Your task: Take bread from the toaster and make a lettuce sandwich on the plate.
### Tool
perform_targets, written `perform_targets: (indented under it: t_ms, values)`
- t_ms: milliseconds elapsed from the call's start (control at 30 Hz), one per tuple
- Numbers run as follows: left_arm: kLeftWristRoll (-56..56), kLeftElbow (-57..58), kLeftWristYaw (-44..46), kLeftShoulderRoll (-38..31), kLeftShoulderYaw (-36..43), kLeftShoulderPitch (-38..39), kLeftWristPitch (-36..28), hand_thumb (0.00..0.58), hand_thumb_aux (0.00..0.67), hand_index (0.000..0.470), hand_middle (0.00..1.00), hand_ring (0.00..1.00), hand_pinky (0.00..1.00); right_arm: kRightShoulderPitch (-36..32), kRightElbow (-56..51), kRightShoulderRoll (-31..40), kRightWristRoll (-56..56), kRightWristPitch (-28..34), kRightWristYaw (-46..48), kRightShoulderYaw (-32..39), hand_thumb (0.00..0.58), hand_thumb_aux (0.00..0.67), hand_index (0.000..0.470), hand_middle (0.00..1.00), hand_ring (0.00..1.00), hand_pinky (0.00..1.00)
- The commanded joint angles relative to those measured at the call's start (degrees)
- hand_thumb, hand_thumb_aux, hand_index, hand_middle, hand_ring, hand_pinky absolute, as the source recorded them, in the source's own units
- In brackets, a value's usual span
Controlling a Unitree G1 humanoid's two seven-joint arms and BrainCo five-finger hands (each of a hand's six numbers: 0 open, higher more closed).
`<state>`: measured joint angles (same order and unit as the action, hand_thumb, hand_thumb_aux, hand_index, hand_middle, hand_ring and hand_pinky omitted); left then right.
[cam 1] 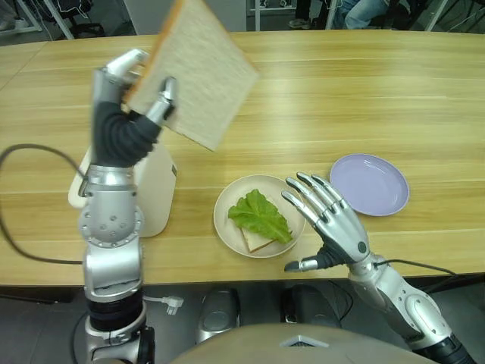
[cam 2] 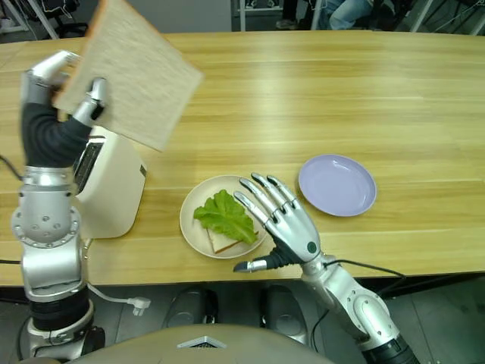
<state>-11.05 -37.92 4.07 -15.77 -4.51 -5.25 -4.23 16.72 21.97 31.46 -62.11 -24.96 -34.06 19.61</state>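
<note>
**Left hand lifts a bread slice above the toaster; right hand open by the plate**

The left hand [cam 1: 115, 82] is raised high on an upright forearm, its fingers clamped on the lower edge of a square, light-brown slice of bread [cam 1: 201, 72], which tilts up and to the hand's right. Directly beneath this hand stands the cream-white toaster [cam 1: 155, 196] on the light wooden table [cam 1: 341, 91]. The right hand [cam 1: 342, 227] is held low at the near table edge, palm turned inward, fingers straight and spread, holding nothing. Just to its left lies the round cream plate [cam 1: 221, 208], bearing a second bread slice [cam 1: 256, 241] topped with a green lettuce leaf [cam 1: 260, 214]. Beyond the right hand sits a shallow lavender plate [cam 1: 369, 184].
</note>
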Motion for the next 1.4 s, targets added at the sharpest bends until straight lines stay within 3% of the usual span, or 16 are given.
perform_targets:
  t_ms: [33, 200, 400, 633, 967, 1400]
  values:
    - [3.7, 3.3, 6.5, 0.2, 7.0, 6.0, -4.2, 0.580, 0.670, 0.460, 1.00, 1.00, 1.00, 2.5, 3.7, 1.2, -0.9, -4.0, -4.0, -2.2, 0.000, 0.000, 0.000, 0.00, 0.00, 0.00]
    - [2.2, 9.2, 10.9, -2.0, 13.0, 12.5, -3.8, 0.580, 0.670, 0.460, 1.00, 1.00, 1.00, 5.5, 5.2, 3.0, -3.4, -6.7, -5.9, -3.6, 0.000, 0.000, 0.000, 0.00, 0.00, 0.00]
    - [-0.3, 18.9, 12.6, -3.2, 18.1, 13.8, -1.1, 0.580, 0.670, 0.460, 1.00, 1.00, 1.00, 5.6, 0.8, 2.3, -8.9, -6.7, -4.9, -0.1, 0.000, 0.000, 0.000, 0.00, 0.00, 0.00]
    - [-1.4, 32.7, 9.5, -1.1, 18.5, 9.5, 5.2, 0.580, 0.670, 0.460, 1.00, 1.00, 1.00, 0.3, -16.0, -1.0, -12.0, -1.6, 3.4, 6.6, 0.000, 0.000, 0.000, 0.00, 0.00, 0.00]
    - [-3.6, 44.8, 6.3, 0.5, 19.3, 5.4, 11.3, 0.580, 0.670, 0.460, 1.00, 1.00, 1.00, -8.2, -33.7, -5.6, -14.7, 8.8, 6.9, 13.4, 0.000, 0.000, 0.000, 0.00, 0.00, 0.00]
    - [-10.1, 48.8, 5.3, -1.1, 21.4, 5.1, 9.8, 0.580, 0.670, 0.460, 1.00, 1.00, 1.00, -11.6, -26.2, -4.8, -13.6, 11.9, 13.4, 18.0, 0.000, 0.000, 0.000, 0.00, 0.00, 0.00]
